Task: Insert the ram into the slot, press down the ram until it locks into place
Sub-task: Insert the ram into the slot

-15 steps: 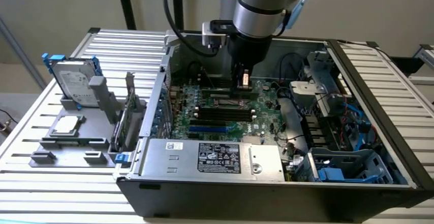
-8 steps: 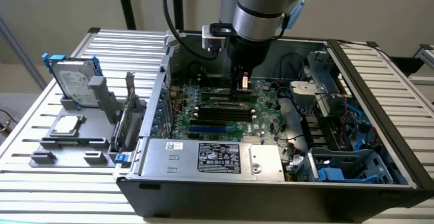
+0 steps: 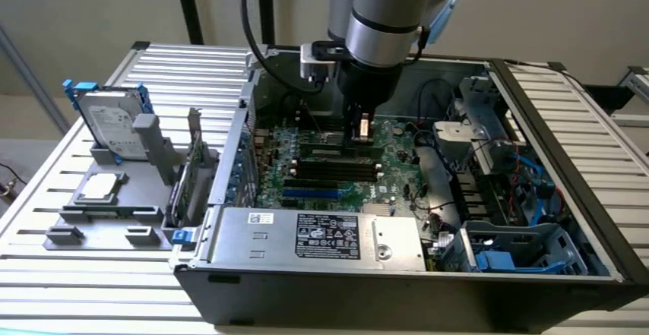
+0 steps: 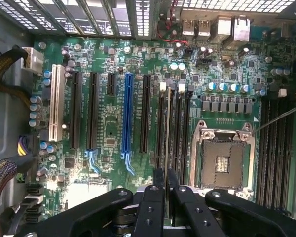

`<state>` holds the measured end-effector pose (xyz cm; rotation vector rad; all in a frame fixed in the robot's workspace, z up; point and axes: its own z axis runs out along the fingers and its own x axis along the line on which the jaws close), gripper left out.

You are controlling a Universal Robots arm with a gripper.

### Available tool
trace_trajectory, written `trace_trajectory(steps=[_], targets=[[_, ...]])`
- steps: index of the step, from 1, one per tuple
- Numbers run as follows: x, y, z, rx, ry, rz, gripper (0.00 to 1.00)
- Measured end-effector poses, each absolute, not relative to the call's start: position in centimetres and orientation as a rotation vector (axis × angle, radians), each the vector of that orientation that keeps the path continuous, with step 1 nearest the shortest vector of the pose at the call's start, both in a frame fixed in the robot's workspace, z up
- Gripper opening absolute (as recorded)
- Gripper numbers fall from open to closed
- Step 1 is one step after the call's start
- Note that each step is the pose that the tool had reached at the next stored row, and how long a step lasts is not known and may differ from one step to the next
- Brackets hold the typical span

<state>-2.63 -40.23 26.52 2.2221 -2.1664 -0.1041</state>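
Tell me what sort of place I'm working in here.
Likely a robotics lab bench set up for PC assembly: an open computer case on a slatted metal table, a grey fixture beside it holding a hard drive, and the hand gripping the ram over the motherboard.

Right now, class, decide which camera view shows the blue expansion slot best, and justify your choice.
The wrist view: the blue expansion slot runs full length, seen from above, with both ends clear. The exterior view shows the slot as a short slanted blue strip beside the power supply.
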Motion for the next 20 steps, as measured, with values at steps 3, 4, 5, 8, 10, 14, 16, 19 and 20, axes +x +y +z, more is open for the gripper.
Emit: trace_trajectory(steps=[3, 4, 5, 8, 10, 14, 16, 19, 20], targets=[[-2.75, -40.23, 26.29, 2.220, -2.165, -0.097, 0.13], [-2.78, -40.23, 26.24, 2.219, -2.164, -0.094, 0.13], [-2.80, -40.23, 26.18, 2.219, -2.164, -0.092, 0.13], [-2.85, -40.23, 26.02, 2.217, -2.162, -0.085, 0.13], [-2.88, -40.23, 25.91, 2.215, -2.161, -0.081, 0.13], [-2.95, -40.24, 25.73, 2.216, -2.162, -0.072, 0.13], [-3.00, -40.24, 25.66, 2.218, -2.164, -0.066, 0.13], [-3.06, -40.23, 25.51, 2.221, -2.167, -0.058, 0.13], [-3.08, -40.23, 25.46, 2.222, -2.167, -0.057, 0.13]])
